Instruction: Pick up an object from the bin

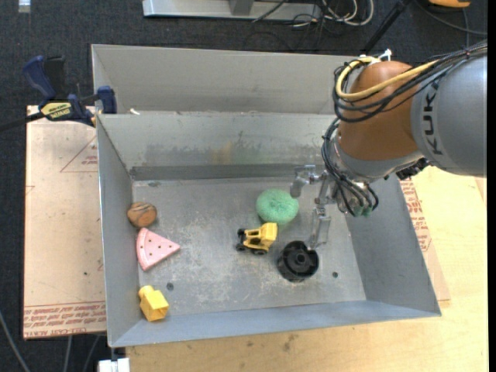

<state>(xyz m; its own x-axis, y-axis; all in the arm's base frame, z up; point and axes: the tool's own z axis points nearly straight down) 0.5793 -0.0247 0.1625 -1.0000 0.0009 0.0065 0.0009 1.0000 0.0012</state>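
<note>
1. The black round disc lies right of the bin's middle. The gripper hangs just above it, fingers spread, nothing between them.
2. The low, flat disc could slip out of a pinch, or a finger could land on its top.
3. The green ball and the yellow toy vehicle sit close by and could be knocked.
4. Well apart at the left of the grey bin lie a brown ball, a pink wedge and a yellow block.
</note>
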